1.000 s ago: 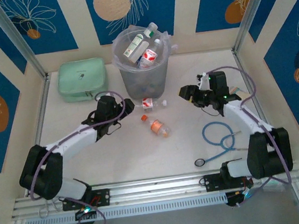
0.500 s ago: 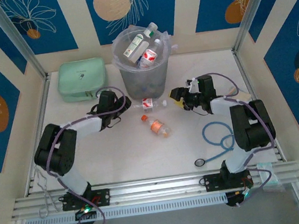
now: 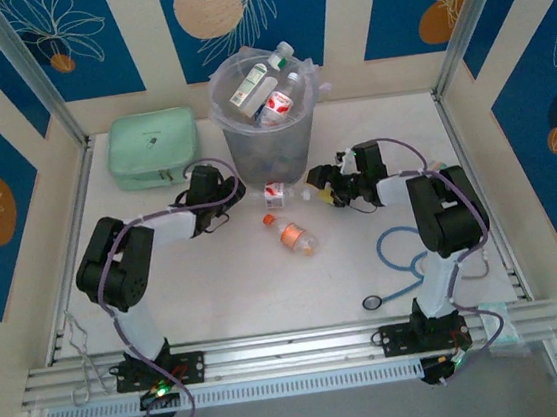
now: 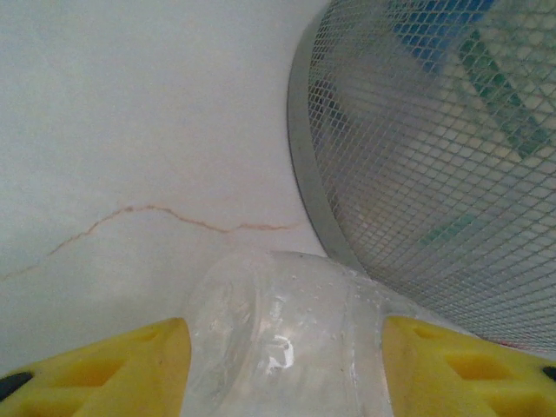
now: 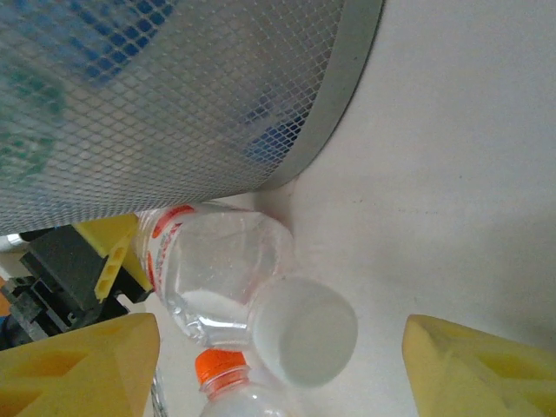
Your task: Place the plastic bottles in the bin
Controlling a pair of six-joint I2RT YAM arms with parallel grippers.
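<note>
The grey mesh-patterned bin [image 3: 263,135] stands at the back centre with several plastic bottles [image 3: 263,87] in it. A clear bottle with a red and white label [image 3: 275,194] lies on the table just in front of the bin. My left gripper [image 3: 245,194] is on this bottle's base [image 4: 278,334], and both yellow fingers [image 4: 104,369] are closing on its sides. Its white cap [image 5: 306,330] points at my open right gripper [image 3: 318,186] and lies just ahead of that gripper's spread fingers [image 5: 482,369]. A second bottle with an orange cap [image 3: 293,235] lies nearer, its cap [image 5: 221,369] beside the white one.
A mint-green zip case [image 3: 152,147] lies at the back left. A blue stethoscope [image 3: 410,254] lies on the table at the right front, its chest piece [image 3: 372,302] near the rail. The bin wall [image 4: 417,174] stands close beside both grippers.
Both arms have reached inward. The left gripper moved down onto the labelled bottle's base. The right gripper moved left until the white cap lay just ahead of its fingers.
</note>
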